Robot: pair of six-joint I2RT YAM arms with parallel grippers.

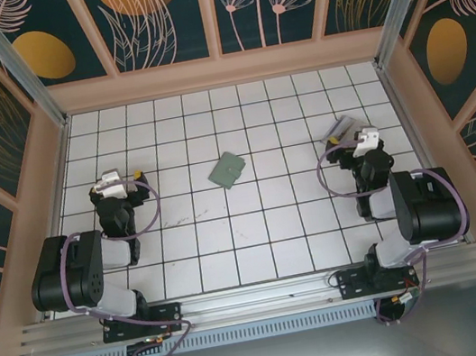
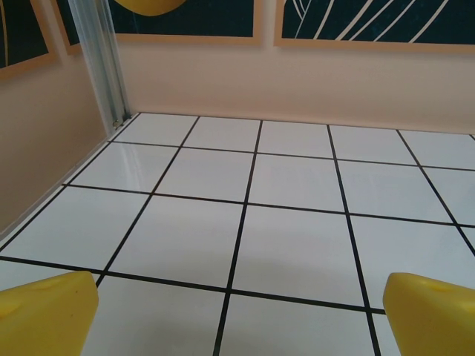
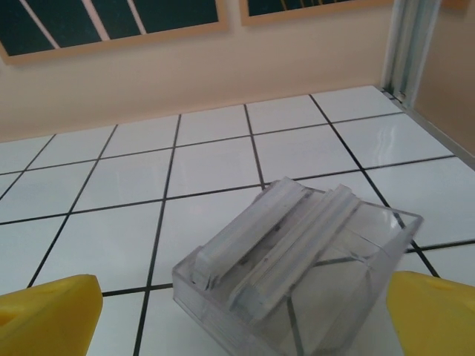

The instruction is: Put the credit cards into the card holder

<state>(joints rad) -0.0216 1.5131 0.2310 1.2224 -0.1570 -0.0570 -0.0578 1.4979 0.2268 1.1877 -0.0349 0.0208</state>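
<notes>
Right gripper (image 3: 239, 326) open, fingers spread. Clear plastic box (image 3: 371, 237) just ahead, low centre of the wrist frame. It is the empty card holder, ridges lower left to upper right. Left gripper (image 2: 237, 315) open over tiles (image 2: 297, 178). Credit cards (image 1: 228, 170) flat, mid-frame from above. Left arm looks slightly nearer the cards.

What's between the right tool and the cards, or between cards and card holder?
The cards lie in the open at mid-table; the clear plastic box just ahead of the right tool is the card holder. Between box and cards, nothing visible.
</notes>
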